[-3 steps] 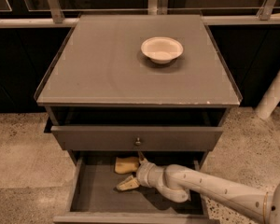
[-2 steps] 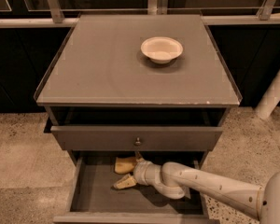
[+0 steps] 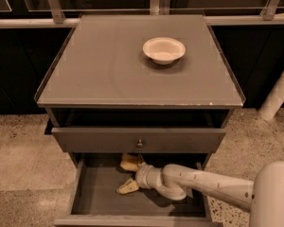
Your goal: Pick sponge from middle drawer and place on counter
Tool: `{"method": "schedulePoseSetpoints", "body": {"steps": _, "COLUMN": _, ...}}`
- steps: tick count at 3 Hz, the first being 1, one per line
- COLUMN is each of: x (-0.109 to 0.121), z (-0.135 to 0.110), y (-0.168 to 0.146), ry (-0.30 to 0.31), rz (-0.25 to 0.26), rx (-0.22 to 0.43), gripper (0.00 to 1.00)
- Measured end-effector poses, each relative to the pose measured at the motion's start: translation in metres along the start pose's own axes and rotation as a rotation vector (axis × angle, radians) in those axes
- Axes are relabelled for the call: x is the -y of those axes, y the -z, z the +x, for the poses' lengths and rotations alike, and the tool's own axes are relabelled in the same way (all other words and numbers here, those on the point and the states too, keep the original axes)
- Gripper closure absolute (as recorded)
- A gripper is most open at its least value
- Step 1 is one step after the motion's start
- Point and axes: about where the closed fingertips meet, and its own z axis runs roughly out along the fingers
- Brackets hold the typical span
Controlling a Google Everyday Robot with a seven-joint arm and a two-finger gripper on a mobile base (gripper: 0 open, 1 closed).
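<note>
The middle drawer (image 3: 98,195) is pulled out at the bottom of the cabinet, and its dark floor is bare on the left. My gripper (image 3: 125,175) reaches into it from the right, under the drawer front above. Its two cream fingers (image 3: 129,162) stand apart, open, with the yellow sponge showing between them. The sponge is in view in the drawer, by my fingers. The counter (image 3: 104,70) is the flat grey cabinet top above.
A white bowl (image 3: 164,49) sits on the counter's back right. A grey drawer front with a small knob (image 3: 139,143) overhangs the back of the open drawer. My arm (image 3: 213,186) crosses the drawer's right side. A white post (image 3: 277,96) stands at the right.
The gripper has shifted slightly left inside the drawer, and its fingers stay spread. The sponge has also shifted slightly, toward the back of the drawer.
</note>
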Motion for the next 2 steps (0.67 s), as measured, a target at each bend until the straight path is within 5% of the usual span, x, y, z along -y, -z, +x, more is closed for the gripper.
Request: {"method": "schedulePoseSetpoints", "body": {"steps": 2, "x": 0.0002, "z": 0.0024, "y": 0.0002, "ry": 0.001, "rz": 0.0, "rx": -0.004, "gripper": 0.42}}
